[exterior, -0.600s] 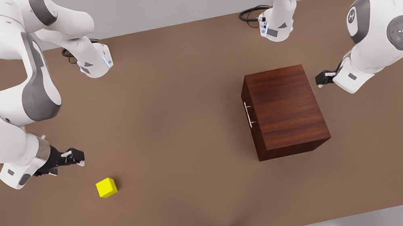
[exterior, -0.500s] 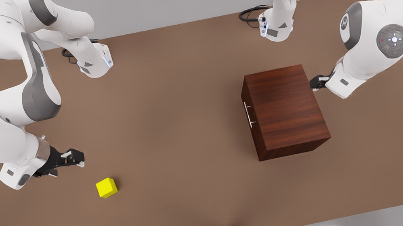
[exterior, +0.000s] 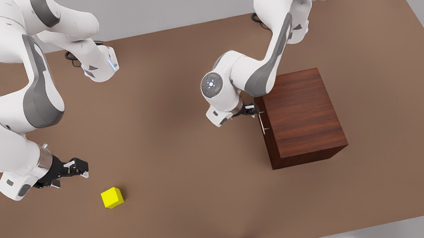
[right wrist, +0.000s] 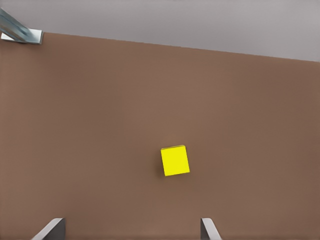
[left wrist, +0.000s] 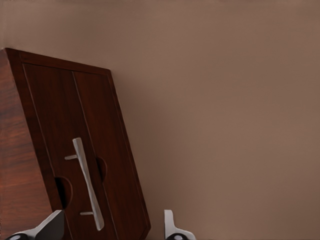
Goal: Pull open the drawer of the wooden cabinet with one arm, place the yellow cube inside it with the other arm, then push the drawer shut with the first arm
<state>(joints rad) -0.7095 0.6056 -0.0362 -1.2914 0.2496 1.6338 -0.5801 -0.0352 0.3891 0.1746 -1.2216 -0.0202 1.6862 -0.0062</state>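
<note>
Brown tabletop, matte, pale grey surround, metal struts at the far corners.

Front view's left, near the left edge: right gripper low over the surface, fingers spread with nothing between them; white fingertips wide apart in the right wrist view. Arm idle above the table, waiting.

Just ahead of that gripper, toward the near edge: yellow cube flat on the table, apart from the gripper, untouched. Same cube in the right wrist view, lying beyond the open fingers, not between them.

Centre of the table bare brown.

Front view's right half: left arm bent down from the far edge, left gripper at the front face of the wooden cabinet, by the far end of the handle. Jaws parted in the left wrist view, fingertips apart, handle ahead of them and not gripped. Contact with the handle: cannot tell from the front view.

Cabinet upright on the table, well away from the cube, closer to the right edge than the left. Drawer flush with the cabinet front, shut; silver bar handle across its panel, two round recesses behind the bar.
</note>
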